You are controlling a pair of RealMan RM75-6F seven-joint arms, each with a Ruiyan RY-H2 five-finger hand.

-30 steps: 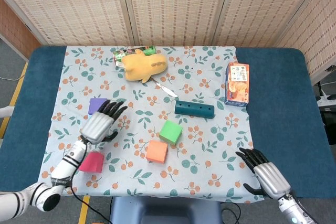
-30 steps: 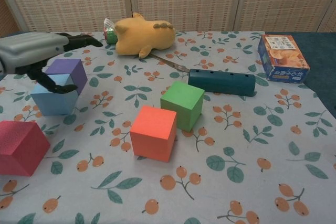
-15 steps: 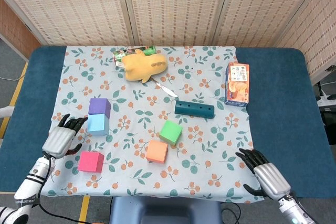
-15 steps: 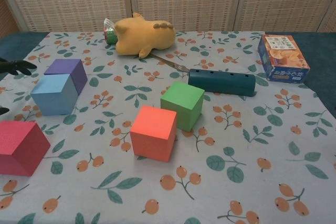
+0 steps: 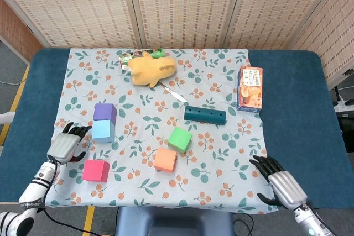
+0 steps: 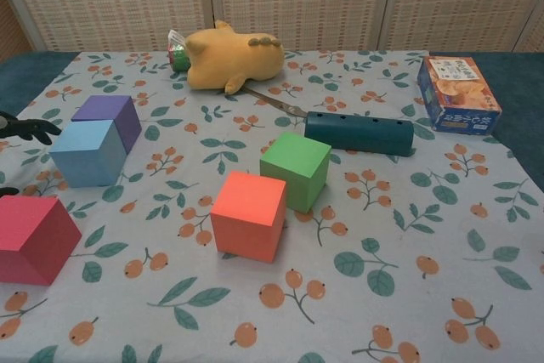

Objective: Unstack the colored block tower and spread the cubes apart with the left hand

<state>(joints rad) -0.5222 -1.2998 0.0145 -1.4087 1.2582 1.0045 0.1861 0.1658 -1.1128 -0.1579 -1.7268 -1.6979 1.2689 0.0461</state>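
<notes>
Several cubes lie on the floral cloth, none stacked. A purple cube [image 5: 104, 112] touches a light blue cube [image 5: 103, 131] in front of it. A pink cube [image 5: 95, 170] sits near the front left edge. The green cube [image 5: 180, 139] and the orange cube [image 5: 165, 160] sit close together at the middle. My left hand [image 5: 66, 143] hovers left of the blue cube, fingers apart, holding nothing; only its fingertips [image 6: 25, 127] show in the chest view. My right hand [image 5: 281, 185] hovers open at the front right corner.
A yellow plush toy [image 5: 151, 69] lies at the back with a green packet [image 5: 128, 57] beside it. A dark teal block with holes [image 5: 204, 115], a small knife [image 5: 173, 93] and an orange snack box [image 5: 250, 88] lie to the right.
My left hand let go of the light blue cube and drew back to the left and toward the table's front. The cubes and the right hand stayed put.
</notes>
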